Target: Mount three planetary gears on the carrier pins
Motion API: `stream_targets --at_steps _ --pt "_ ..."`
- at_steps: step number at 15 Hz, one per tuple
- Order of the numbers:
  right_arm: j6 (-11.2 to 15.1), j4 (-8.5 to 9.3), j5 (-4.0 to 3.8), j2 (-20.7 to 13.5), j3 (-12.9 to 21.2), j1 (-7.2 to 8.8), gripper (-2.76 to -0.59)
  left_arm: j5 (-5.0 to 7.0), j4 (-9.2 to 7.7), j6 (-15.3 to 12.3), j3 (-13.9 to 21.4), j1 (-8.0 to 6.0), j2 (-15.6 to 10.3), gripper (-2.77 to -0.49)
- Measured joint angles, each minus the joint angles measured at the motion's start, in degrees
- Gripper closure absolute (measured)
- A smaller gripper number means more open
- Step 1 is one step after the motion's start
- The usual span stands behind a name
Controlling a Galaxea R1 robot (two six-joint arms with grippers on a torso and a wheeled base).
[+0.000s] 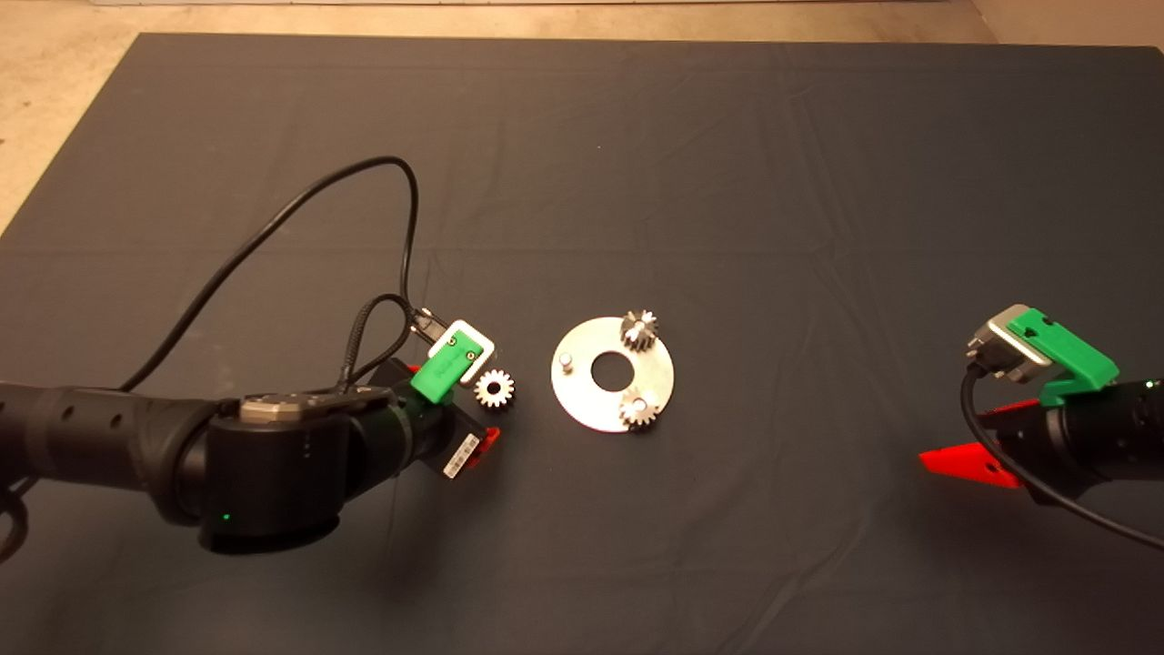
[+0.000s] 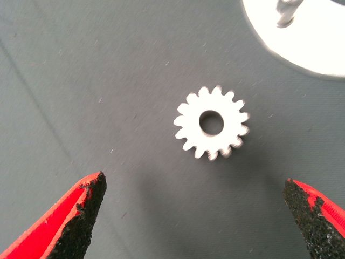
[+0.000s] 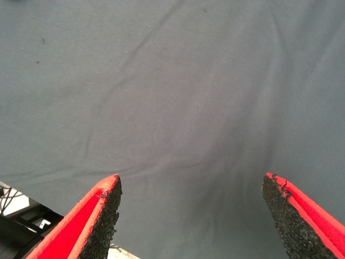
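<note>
A shiny round carrier disc (image 1: 582, 400) with a centre hole lies mid-mat. Two darker planetary gears sit on its pins, one at the far side (image 1: 639, 330) and one at the near side (image 1: 640, 410). The pin (image 1: 566, 360) on the disc's left stands bare. A bright silver gear (image 1: 495, 389) (image 2: 212, 123) lies flat on the mat just left of the disc. My left gripper (image 2: 194, 186) hovers over this gear, open, with the gear lying beyond the fingertips. The disc's edge (image 2: 307, 38) shows past the gear. My right gripper (image 3: 191, 186) is open over bare mat at the right edge.
A black cable (image 1: 273, 227) loops from the left arm over the mat behind it. The mat's far left corner meets a light floor (image 1: 55, 91). The right wrist view shows only wrinkled mat and a bit of floor and dark frame at one corner.
</note>
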Motion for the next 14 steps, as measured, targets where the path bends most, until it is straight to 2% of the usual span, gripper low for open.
stream_targets --at_steps 2,3,6,8,9,11,14 --pt "0.00 0.01 0.00 -0.11 0.02 0.00 -1.92 -0.05 0.54 -0.59 -0.41 0.01 0.74 -2.36" --pt "0.00 0.02 0.00 -0.14 0.02 0.00 -1.92 -0.02 1.23 -0.68 -0.80 0.40 1.01 -2.36" --pt "-0.01 0.02 0.02 -0.82 0.02 0.00 -1.92 -0.02 1.60 -0.95 -1.29 1.44 1.40 -2.36" --pt "-0.02 0.02 0.02 -1.04 0.05 0.00 -1.92 0.00 2.41 -1.05 -1.85 1.44 1.94 -2.36" --pt "-0.02 0.02 0.00 -1.08 0.07 0.00 -1.92 -0.02 3.07 -1.05 -1.94 1.74 2.42 -2.36" --pt "-0.02 0.02 0.00 -1.08 0.11 -0.01 -1.92 -0.06 3.15 -1.05 -2.32 2.87 3.08 -2.36" --pt "-0.02 0.02 0.02 -1.15 0.13 -0.01 -1.92 0.02 3.82 -1.05 -3.84 2.99 3.57 -2.36"
